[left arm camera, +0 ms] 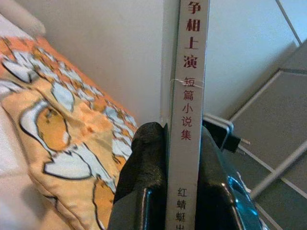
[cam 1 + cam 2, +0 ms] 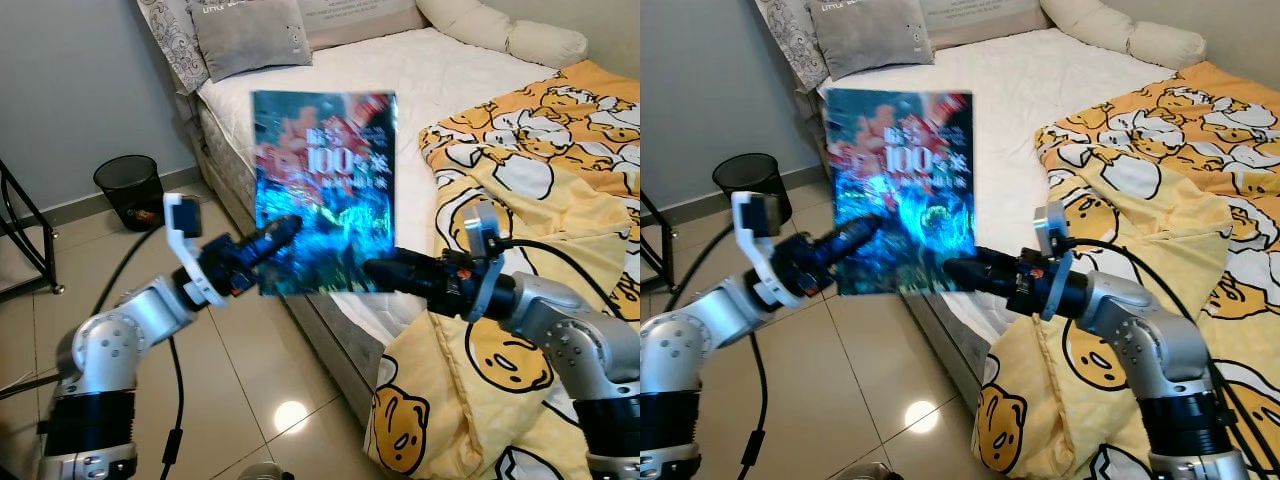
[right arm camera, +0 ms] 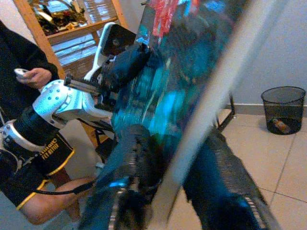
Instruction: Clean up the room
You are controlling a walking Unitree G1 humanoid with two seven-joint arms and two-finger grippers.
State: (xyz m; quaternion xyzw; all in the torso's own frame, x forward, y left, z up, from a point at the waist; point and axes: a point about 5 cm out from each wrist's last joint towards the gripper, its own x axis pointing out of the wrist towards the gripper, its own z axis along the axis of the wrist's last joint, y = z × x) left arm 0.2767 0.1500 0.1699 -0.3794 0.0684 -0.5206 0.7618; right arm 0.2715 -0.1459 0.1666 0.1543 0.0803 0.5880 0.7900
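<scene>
Two claws, left claw (image 2: 285, 232) and right claw (image 2: 377, 270), clench a book (image 2: 323, 190) above tiled floor (image 2: 240, 370) beside the bed (image 2: 400, 70).

book (image 2: 323, 190): glossy cover, blue and teal below, red above, white "100" across the middle; spine pale grey with red characters.
left gripper (image 2: 287, 231): black fingers, arm silver, white wrist block.
right gripper (image 2: 375, 272): black fingers, arm silver.
duvet (image 2: 560, 160): orange-yellow, printed with white and yellow cartoon eggs outlined in black.
sheet (image 2: 420, 70): white.
cushion (image 2: 247, 33): grey, small white lettering.
pillows (image 2: 500, 30): cream.
bin (image 2: 130, 190): black mesh.
floor (image 2: 250, 390): beige glossy tiles.
wall (image 2: 70, 90): pale grey.
shelf (image 3: 76, 33): light wood.
person (image 3: 24, 72): black top.
</scene>
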